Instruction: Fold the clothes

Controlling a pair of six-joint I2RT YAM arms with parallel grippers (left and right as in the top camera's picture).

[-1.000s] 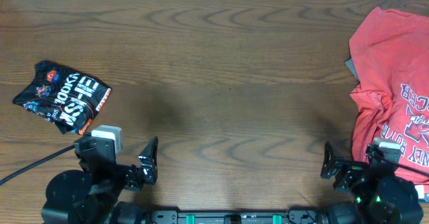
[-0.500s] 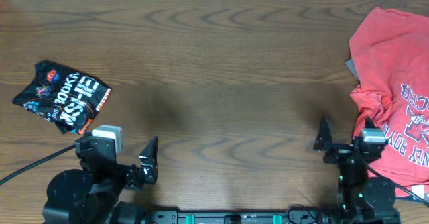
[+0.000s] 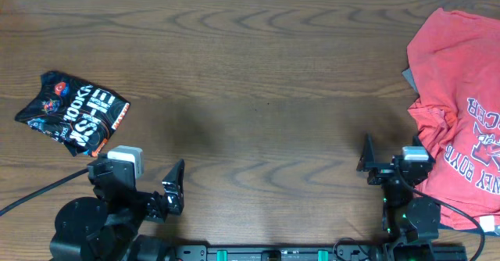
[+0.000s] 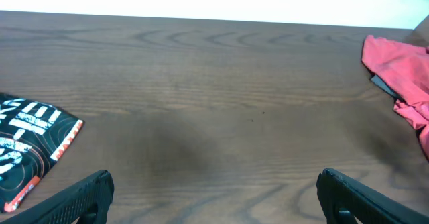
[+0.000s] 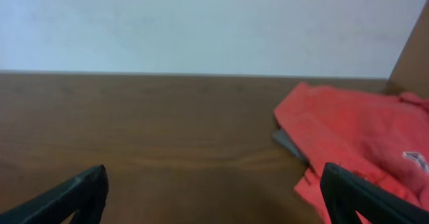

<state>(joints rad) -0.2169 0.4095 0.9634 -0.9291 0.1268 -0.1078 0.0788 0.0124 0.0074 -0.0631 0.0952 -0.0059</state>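
The black jersey lies bunched on the left side of the tabletop, just ahead of the left gripper. Both grippers' jaws stand released and empty, and the right gripper is beside the red shirt. Likely best: pinch one loose edge low, avoiding several layers.

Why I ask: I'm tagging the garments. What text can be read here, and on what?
"100K": large white letters on the black jersey, rotated; the second row is unclear.
Orange strip on the jersey's edge: too small to read.
"CER" and "BOY": white fragments on the red T-shirt, rumpled and cut off by the frame; uncertain.
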